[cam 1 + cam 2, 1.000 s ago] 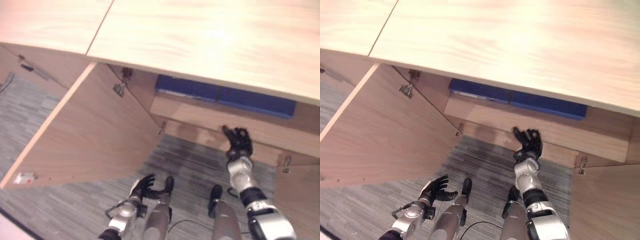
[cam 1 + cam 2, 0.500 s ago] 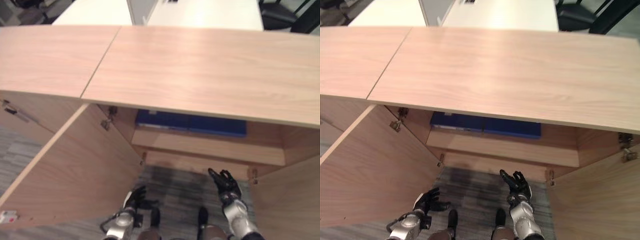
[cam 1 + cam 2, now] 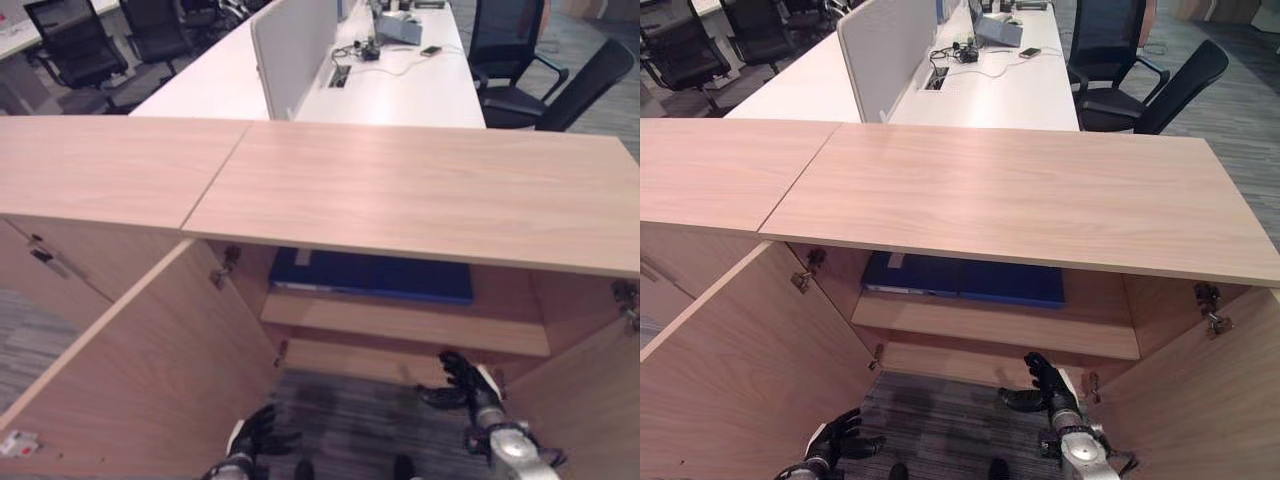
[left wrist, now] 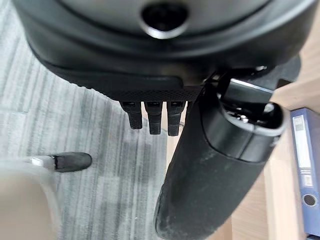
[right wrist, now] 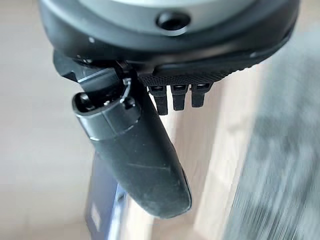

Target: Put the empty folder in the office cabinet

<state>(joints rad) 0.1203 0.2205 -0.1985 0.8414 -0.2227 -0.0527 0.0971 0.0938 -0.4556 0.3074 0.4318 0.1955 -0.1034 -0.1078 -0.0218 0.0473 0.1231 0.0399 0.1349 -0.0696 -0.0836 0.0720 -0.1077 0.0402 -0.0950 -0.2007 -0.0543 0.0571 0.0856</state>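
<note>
Down at 7 o'clock we see our left hand (image 3: 252, 437) low over the grey carpet (image 3: 350, 425), its fingers loosely spread and holding nothing; the left wrist view shows its fingers (image 4: 152, 117) straight and short past the thumb. Beside it, at 8 o'clock, the left door (image 3: 150, 370) of the cabinet (image 3: 400, 190) stands swung wide open toward us. Inside the cabinet, on the upper shelf (image 3: 400, 322) under the top, lie the blue folders (image 3: 370, 275), flat on their sides. Their long axis runs from 9 o'clock to 3 o'clock along the shelf, and a white label (image 3: 301, 258) shows near their 9 o'clock end. They are two folders lying side by side. At 5 o'clock our right hand (image 3: 468, 380) hangs just before the cabinet's bottom edge, fingers spread and relaxed, gripping nothing. At 4 o'clock the right door (image 3: 590, 400) is open as well. Beyond the cabinet, at 12 o'clock, stands a white desk (image 3: 400, 85), with dark chairs (image 3: 540, 70) at 1 o'clock.
</note>
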